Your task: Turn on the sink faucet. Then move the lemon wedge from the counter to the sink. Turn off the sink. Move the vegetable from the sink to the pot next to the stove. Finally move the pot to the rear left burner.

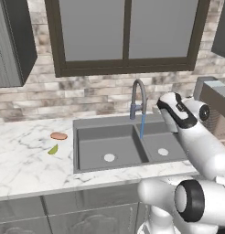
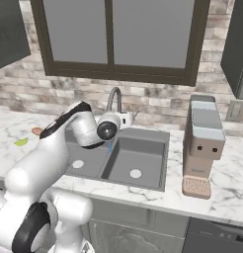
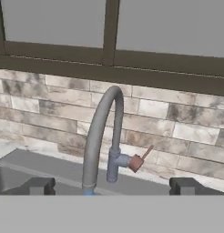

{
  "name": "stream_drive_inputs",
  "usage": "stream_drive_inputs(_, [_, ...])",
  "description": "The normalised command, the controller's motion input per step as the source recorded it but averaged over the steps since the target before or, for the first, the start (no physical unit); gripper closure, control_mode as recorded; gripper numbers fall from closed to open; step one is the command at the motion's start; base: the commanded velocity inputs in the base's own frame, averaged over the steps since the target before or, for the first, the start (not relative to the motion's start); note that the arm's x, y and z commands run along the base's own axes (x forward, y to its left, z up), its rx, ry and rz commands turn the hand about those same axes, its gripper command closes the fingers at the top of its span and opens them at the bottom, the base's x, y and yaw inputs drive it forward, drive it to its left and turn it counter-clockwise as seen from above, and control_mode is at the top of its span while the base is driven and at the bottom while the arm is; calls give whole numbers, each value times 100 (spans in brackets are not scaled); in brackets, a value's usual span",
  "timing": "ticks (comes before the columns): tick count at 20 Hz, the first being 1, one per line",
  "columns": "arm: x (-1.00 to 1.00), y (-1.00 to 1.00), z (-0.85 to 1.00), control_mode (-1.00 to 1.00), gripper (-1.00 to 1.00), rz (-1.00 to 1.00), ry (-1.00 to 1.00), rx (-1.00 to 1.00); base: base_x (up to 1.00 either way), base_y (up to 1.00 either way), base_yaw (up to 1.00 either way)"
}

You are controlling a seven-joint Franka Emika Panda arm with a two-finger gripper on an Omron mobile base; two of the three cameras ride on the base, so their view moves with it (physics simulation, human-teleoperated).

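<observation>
The grey gooseneck sink faucet (image 3: 99,132) stands right ahead of my gripper (image 3: 111,186), whose two dark fingertips (image 3: 38,185) sit wide apart and hold nothing. A red-brown lever (image 3: 139,160) sticks out at the faucet's base. A blue stream of water falls from the spray head of the faucet (image 1: 138,98) into the dark double sink (image 1: 93,151). The small yellow-green lemon wedge (image 1: 53,150) lies on the white marble counter (image 1: 23,160), left of the sink. From the right base view the lemon wedge (image 2: 20,142) is at the far left.
A flat orange-brown oval (image 1: 58,135) lies just behind the wedge. A tan coffee machine (image 2: 202,143) stands on the counter right of the sink. A brick wall and a dark-framed window (image 1: 125,32) rise behind the faucet.
</observation>
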Motion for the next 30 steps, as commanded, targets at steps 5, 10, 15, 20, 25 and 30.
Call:
stream_drive_inputs(5, [-39, 56, 33, -100, -100, 8, 0, -26, 0, 0, 0])
stream_drive_inputs(10, [-25, 78, 19, -100, -100, 5, 7, -16, 0, 0, 0])
stream_drive_inputs(15, [-10, 91, 2, -100, -100, 0, 10, -5, 0, 0, 0])
stream_drive_inputs(20, [-1, 81, -2, -100, -100, 0, 13, -5, 0, 0, 0])
stream_drive_inputs(25, [0, 52, -13, -100, -100, 0, 6, -3, 0, 0, 0])
stream_drive_inputs(30, [3, 34, -12, -100, -100, -3, 6, -3, 0, 0, 0])
